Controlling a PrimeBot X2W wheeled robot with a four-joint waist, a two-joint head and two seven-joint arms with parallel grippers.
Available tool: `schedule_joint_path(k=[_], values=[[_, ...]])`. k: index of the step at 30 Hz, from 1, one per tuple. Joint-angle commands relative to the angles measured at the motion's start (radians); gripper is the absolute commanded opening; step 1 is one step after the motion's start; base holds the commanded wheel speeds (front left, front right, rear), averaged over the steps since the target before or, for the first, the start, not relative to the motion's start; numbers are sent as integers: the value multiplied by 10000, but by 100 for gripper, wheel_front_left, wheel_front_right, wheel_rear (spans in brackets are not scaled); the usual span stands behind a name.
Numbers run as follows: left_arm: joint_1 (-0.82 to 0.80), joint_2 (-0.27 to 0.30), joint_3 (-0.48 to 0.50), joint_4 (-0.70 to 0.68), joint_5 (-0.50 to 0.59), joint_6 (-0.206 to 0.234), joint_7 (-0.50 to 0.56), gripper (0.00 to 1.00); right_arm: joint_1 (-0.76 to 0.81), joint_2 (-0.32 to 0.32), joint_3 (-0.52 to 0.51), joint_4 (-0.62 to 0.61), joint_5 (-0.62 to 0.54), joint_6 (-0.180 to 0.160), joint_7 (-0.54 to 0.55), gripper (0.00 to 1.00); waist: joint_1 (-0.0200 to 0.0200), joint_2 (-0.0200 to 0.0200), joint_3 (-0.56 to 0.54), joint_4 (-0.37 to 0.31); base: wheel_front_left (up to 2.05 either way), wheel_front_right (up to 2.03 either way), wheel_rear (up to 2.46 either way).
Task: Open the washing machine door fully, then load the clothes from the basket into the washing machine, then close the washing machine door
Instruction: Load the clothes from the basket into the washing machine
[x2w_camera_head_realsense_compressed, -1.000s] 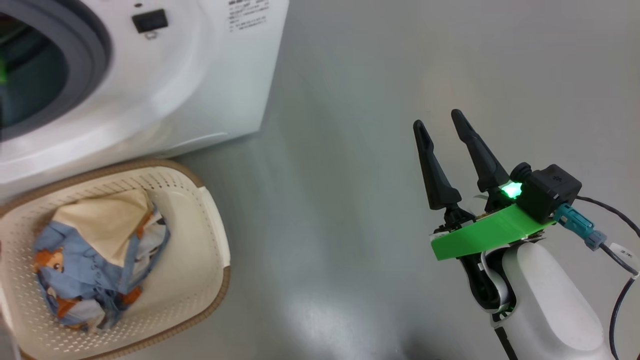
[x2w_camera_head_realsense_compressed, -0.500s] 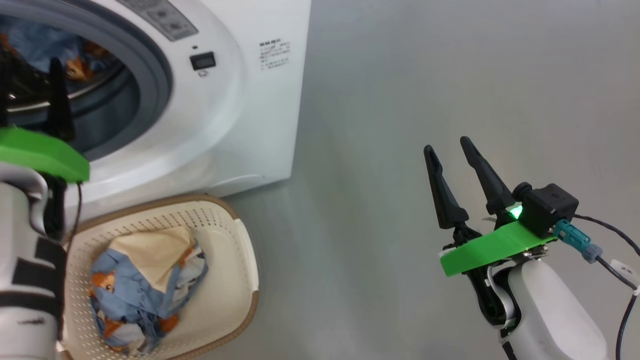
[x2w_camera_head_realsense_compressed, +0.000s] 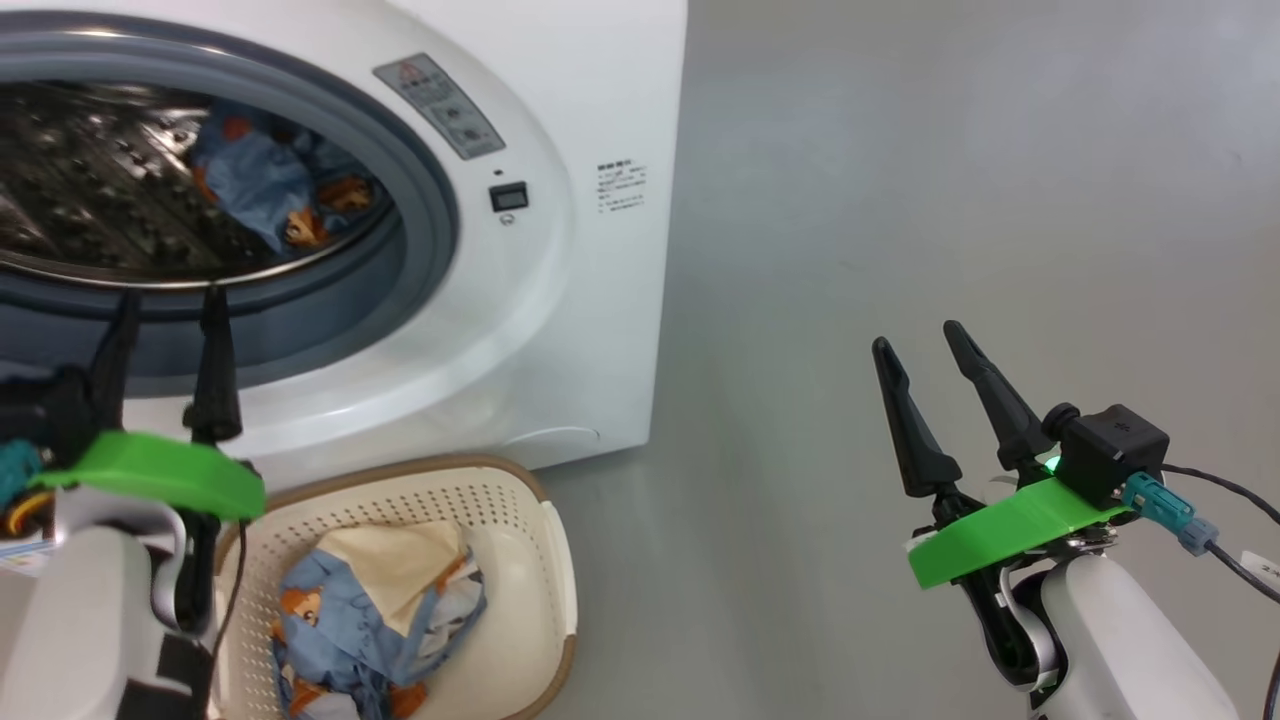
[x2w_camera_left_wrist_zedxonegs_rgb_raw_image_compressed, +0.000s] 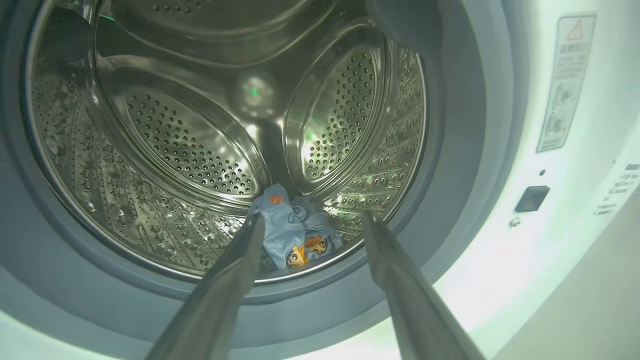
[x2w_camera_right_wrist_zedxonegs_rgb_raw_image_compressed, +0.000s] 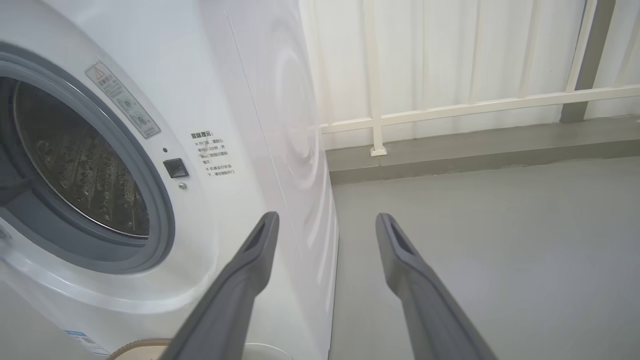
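Nearest stands the robot's left gripper (x2w_camera_head_realsense_compressed: 170, 298), two long dark fingers on a green mount. The fingers are apart and hold nothing. It is poised just before the machine's mouth and to the left of the basket, by my judgement placed to reach down for another piece. The right gripper (x2w_camera_head_realsense_compressed: 915, 337), likewise spread and empty, hangs over the bare grey floor (x2w_camera_head_realsense_compressed: 850, 200), well apart from the work and apparently parked clear.

The small cream perforated plastic basket with brown rim (x2w_camera_head_realsense_compressed: 556, 560) sits close against the front of the big white front-loading washing machine (x2w_camera_head_realsense_compressed: 580, 330), handy for short transfers. In it lies a bundle of light blue printed fabric and cream cloth (x2w_camera_head_realsense_compressed: 380, 600).

Beyond the grey rubber gasket (x2w_camera_head_realsense_compressed: 425, 210), one blue printed piece (x2w_camera_left_wrist_zedxonegs_rgb_raw_image_compressed: 292, 235) rests low in the perforated steel drum (x2w_camera_left_wrist_zedxonegs_rgb_raw_image_compressed: 190, 150). Loading is judged partly done.
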Motion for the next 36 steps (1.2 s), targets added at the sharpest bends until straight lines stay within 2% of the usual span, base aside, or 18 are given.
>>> schedule_joint_path(k=[1, 25, 36], values=[[312, 296, 407, -486, 130, 11, -64, 100, 143, -114, 201, -228, 82, 56, -80, 100, 0, -1, -505, 419, 0, 0, 0], [4007, -783, 1570, -3117, 531, 159, -64, 100, 699, -479, 286, -90, 376, 56, -80, 100, 0, -1, -1704, 944, 0, 0, 0], [4503, -1096, 1637, -3819, 520, 196, -64, 100, 755, -478, 151, -178, 298, 56, -80, 100, 0, -1, -1668, 1141, 0, 0, 0]])
